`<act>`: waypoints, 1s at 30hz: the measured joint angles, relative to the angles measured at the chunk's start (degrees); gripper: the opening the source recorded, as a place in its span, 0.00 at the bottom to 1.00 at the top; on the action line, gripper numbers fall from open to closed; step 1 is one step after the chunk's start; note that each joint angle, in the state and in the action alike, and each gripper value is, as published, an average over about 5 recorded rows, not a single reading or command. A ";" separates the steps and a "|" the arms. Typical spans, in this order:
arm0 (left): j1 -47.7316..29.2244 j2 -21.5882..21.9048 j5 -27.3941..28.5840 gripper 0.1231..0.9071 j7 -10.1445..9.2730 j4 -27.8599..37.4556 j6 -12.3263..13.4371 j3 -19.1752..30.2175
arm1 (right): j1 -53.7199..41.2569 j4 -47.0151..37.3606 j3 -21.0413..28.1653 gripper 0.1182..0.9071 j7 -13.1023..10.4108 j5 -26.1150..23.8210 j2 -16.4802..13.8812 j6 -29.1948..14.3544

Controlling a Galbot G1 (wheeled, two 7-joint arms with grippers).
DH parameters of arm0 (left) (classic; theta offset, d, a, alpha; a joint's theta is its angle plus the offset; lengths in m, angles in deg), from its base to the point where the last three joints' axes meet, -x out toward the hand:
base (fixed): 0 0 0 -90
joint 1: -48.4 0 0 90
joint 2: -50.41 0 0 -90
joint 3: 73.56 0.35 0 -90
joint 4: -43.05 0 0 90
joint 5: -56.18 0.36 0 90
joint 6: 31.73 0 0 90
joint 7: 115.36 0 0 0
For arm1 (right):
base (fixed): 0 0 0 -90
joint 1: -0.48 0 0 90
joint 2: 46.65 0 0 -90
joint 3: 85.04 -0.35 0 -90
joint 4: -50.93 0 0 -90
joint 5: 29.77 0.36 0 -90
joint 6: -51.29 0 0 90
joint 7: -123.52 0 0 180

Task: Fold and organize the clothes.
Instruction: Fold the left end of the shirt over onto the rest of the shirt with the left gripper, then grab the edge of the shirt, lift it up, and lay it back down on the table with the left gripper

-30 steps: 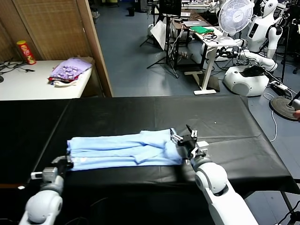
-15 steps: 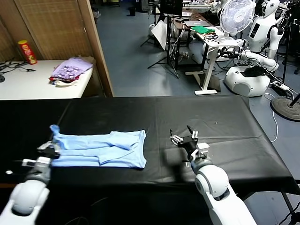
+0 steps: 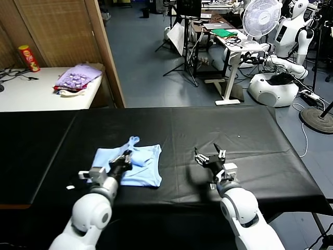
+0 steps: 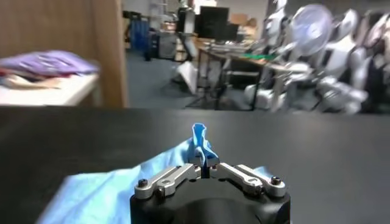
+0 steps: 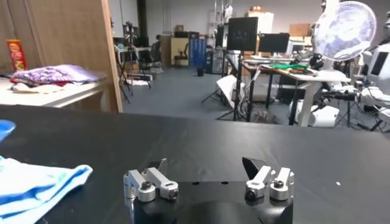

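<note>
Left gripper [image 3: 126, 158] pinching folded T-shirt [image 3: 143, 167], right gripper [image 3: 210, 157] spread apart

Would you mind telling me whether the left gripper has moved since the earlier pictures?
Yes. The left gripper, shut on the pale blue T-shirt, has swung rightward from the black table's left end toward its middle.

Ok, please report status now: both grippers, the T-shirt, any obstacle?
Left gripper shut on T-shirt edge, over the shirt. Right gripper open, empty, beside it. Shirt folded on black table. Nothing in the way.
</note>
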 joint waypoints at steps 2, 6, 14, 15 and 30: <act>-0.05 -0.96 1.54 0.03 0.63 0.65 0.52 0.55 | -0.10 -0.12 0.27 0.86 0.17 -0.07 0.09 -0.03; 0.31 -2.04 4.03 0.04 1.92 1.77 1.39 0.98 | -0.25 -0.32 0.75 0.86 0.77 -0.08 0.12 -0.11; 1.33 -4.15 -2.08 0.42 6.02 1.80 4.99 0.02 | -0.43 -0.81 1.80 0.86 1.48 -0.12 -0.05 -0.07; 1.56 -4.20 -3.65 0.50 6.53 1.81 5.51 -0.40 | -0.47 -0.87 1.90 0.86 1.55 -0.12 -0.14 -0.06; 4.84 4.23 -20.14 0.86 6.84 8.28 8.27 -15.79 | -1.24 -1.58 3.01 0.86 2.00 0.08 -0.34 -0.12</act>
